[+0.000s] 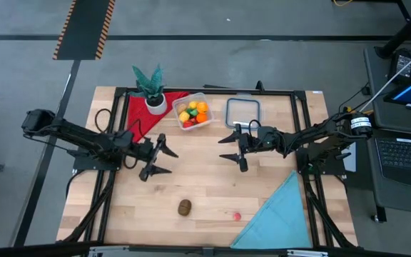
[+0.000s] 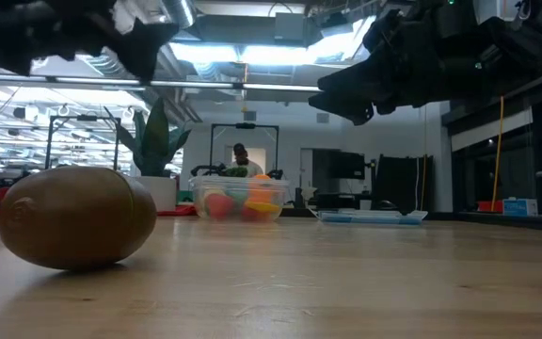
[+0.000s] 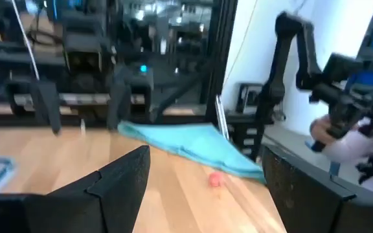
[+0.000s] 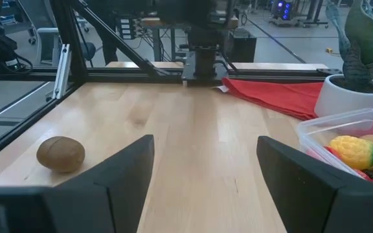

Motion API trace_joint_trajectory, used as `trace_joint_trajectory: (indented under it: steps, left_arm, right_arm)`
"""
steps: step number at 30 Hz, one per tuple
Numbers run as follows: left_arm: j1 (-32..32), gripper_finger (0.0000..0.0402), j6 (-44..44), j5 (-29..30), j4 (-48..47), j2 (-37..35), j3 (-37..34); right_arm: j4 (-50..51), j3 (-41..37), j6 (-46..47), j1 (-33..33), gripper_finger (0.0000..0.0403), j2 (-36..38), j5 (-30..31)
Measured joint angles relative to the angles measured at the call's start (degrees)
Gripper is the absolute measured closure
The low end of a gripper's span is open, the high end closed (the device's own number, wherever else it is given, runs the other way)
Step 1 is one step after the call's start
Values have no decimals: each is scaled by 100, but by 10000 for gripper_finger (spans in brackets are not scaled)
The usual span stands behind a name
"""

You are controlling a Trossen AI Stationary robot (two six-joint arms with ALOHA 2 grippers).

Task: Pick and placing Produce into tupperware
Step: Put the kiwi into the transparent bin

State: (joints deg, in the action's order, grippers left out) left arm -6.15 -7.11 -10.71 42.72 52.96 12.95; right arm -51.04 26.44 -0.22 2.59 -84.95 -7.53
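The clear tupperware (image 1: 193, 112) stands at the table's far middle with several colourful produce pieces inside; it also shows in the low view (image 2: 240, 200) and the right wrist view (image 4: 351, 145). A brown kiwi-like piece (image 1: 184, 207) lies on the wood near the front edge (image 2: 75, 217) (image 4: 61, 154). A small pink piece (image 1: 237, 215) lies right of it (image 3: 215, 179). My left gripper (image 1: 160, 160) hovers open left of centre, holding nothing. My right gripper (image 1: 235, 148) hovers open right of centre, also holding nothing.
A potted plant (image 1: 152, 89) stands on a red cloth (image 1: 145, 114) at the far left. A flat clear lid (image 1: 242, 112) lies right of the tupperware. A light blue cloth (image 1: 280, 214) covers the near right corner. Bare wood lies between the grippers.
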Motion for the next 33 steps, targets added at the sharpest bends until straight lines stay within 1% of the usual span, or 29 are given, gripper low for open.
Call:
trace_joint_trajectory:
  steps: [2,6,11,15,17,19,23,27,30,33]
  left_arm:
    - [-292,113,0,449,-371,-55,0]
    - [-1090,113,-270,1924,-982,-73,33]
    - [-2313,113,-663,3181,-1839,-73,526]
    - [-3269,113,-1409,4548,-2927,-24,1077]
    - [-3725,113,-1906,5192,-3180,164,1333]
    - [-4132,113,-2212,5675,-3237,485,1560]
    - [-4722,113,-2808,6393,-3331,1375,2161]
    - [-5051,113,-3450,6728,-3525,2248,2922]
    - [-5161,113,-4098,6848,-4094,2852,3592]
    - [-5153,113,-4909,6864,-4977,3413,4300]
  right_arm:
    - [23,0,4,0,128,0,0]
    - [31,0,2,-2,128,0,0]
    - [30,0,-7,-2,128,0,0]
    - [-61,0,-7,-2,128,0,0]
    - [-57,0,6,-2,128,0,2]
    - [-44,0,64,-2,128,0,2]
    - [-7,0,152,-22,128,0,0]
    - [-24,0,113,-115,128,0,3]
    - [-29,0,1,-211,128,0,3]
    - [-38,0,-5,-330,128,0,7]
